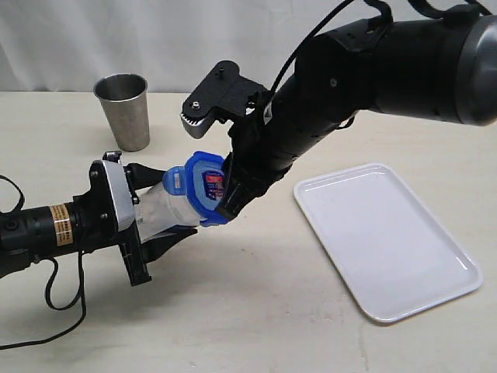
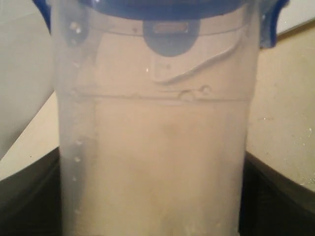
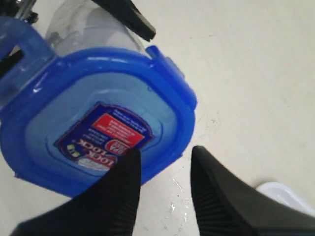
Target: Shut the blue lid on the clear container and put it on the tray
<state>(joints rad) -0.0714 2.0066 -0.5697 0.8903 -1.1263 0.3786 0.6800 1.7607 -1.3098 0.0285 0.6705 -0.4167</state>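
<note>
Near 1 tray [image 1: 388,256], left claw [image 1: 175,203] grips 1 container [image 2: 157,147].

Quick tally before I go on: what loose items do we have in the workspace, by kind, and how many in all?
Lids: 1, the blue lid
Containers: 1, the clear container
Cups: 1, the steel cup
Trays: 1, the tray
Total: 4
</note>
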